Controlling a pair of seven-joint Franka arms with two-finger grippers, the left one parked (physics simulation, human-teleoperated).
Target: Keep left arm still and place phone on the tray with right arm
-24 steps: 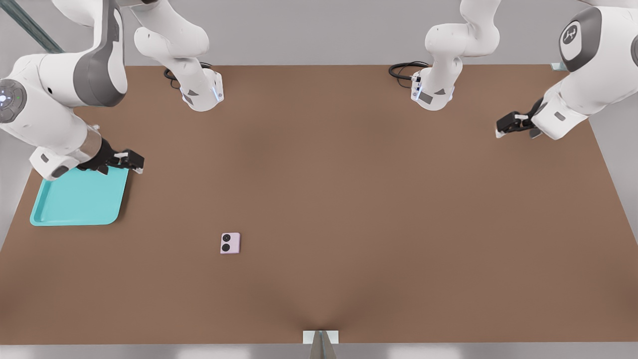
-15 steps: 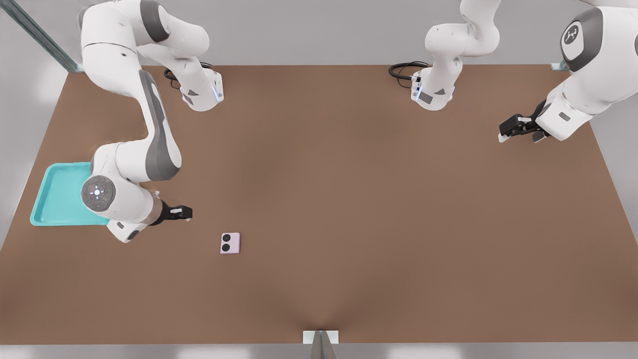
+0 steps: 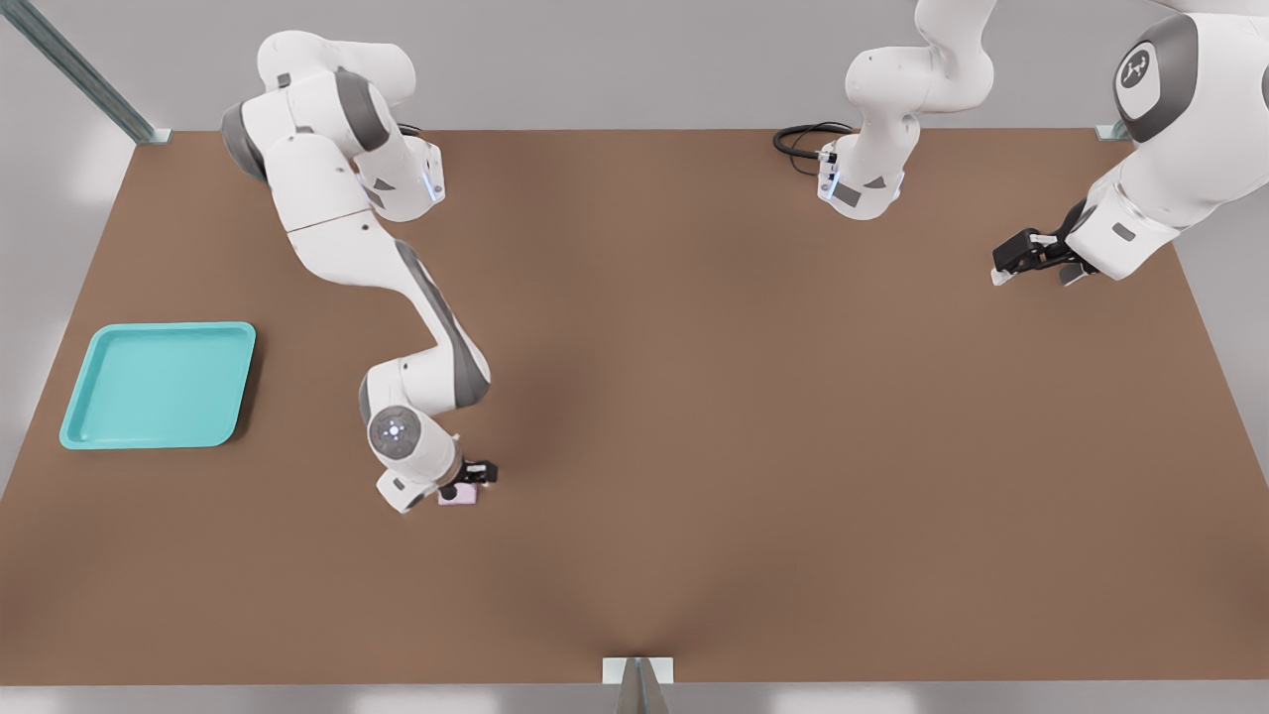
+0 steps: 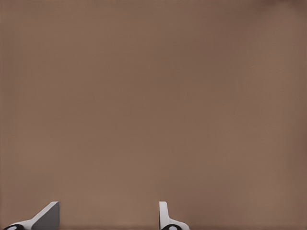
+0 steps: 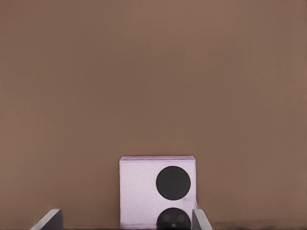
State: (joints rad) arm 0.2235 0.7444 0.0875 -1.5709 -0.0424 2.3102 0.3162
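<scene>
The pale pink phone [image 3: 460,500] lies flat on the brown table, mostly covered by my right arm's wrist in the front view. In the right wrist view the phone [image 5: 144,191] shows its two black lenses. My gripper [image 3: 474,476] hovers low right over it. The gripper [image 5: 124,221] is open, with the phone between its fingertips [image 5: 49,218] and close to one of them. The turquoise tray [image 3: 159,387] sits apart at the front view's left, with nothing in it.
The right arm's white links [image 3: 436,337] stretch from its base [image 3: 402,183] at the back to the phone. The other arm [image 3: 1140,198] hangs over the table's right edge. A cable coil [image 3: 803,139] lies at the back. A small bracket [image 3: 637,671] marks the front edge.
The right arm swung away from above the tray, toward the front view's right and the table's front, and came down. Its gripper now sits over the phone. The phone and tray stayed put.
</scene>
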